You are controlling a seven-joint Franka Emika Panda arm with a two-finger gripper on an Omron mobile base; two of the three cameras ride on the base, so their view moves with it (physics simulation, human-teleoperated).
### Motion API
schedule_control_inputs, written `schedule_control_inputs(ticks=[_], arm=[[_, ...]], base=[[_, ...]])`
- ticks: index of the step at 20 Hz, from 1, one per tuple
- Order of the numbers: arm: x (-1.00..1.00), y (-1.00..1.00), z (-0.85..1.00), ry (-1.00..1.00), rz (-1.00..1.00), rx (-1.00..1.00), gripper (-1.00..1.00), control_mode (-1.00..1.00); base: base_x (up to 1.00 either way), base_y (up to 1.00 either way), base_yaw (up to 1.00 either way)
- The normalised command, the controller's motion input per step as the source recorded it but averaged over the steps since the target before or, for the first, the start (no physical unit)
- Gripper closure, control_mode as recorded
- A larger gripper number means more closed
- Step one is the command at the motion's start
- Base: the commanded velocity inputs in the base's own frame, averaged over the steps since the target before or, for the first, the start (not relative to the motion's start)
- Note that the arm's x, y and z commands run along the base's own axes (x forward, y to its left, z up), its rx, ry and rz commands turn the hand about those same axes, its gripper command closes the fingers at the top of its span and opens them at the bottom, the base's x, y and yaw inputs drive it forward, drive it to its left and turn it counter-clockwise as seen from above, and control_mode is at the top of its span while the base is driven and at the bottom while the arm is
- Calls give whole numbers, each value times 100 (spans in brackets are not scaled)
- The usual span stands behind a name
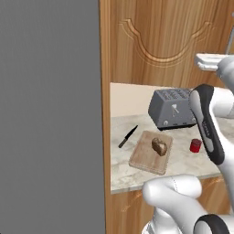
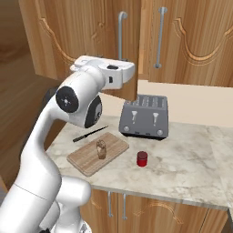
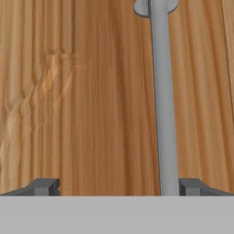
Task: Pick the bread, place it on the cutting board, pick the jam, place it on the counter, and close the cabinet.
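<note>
my gripper [image 3: 116, 186] stands wide, holding nothing, facing the cabinet [image 3: 82, 100] door; its bar handle [image 3: 163, 114] at 1 o'clock. bread [image 2: 101, 149] rests on the cutting board [image 2: 86, 161]. jam [image 2: 142, 159] stands on the counter [image 2: 191, 168], at 3 o'clock of the board.

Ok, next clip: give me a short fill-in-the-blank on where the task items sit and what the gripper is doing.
1. The bread lies on the ____.
2. The jam stands on the counter, in front of the grey ____.
3. The black knife lies on the counter between the cutting board and the ____.
4. The gripper, jaws ____, faces the cabinet door beside its silver bar handle.

Missing words: cutting board; toaster; wall; open
</note>
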Motion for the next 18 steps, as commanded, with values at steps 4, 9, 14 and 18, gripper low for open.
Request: schedule_control_inputs(ticks=[4, 9, 14, 18], arm=[[45, -14, -1, 1, 11, 0, -100, -100], [49, -9, -2, 2, 11, 0, -100, -100], [51, -1, -3, 2, 8, 0, -100, -100], [44, 0, 0, 2, 6, 0, -100, -100]], base=[[0, 0, 0], [0, 0, 0], [0, 0, 0], [0, 0, 0]])
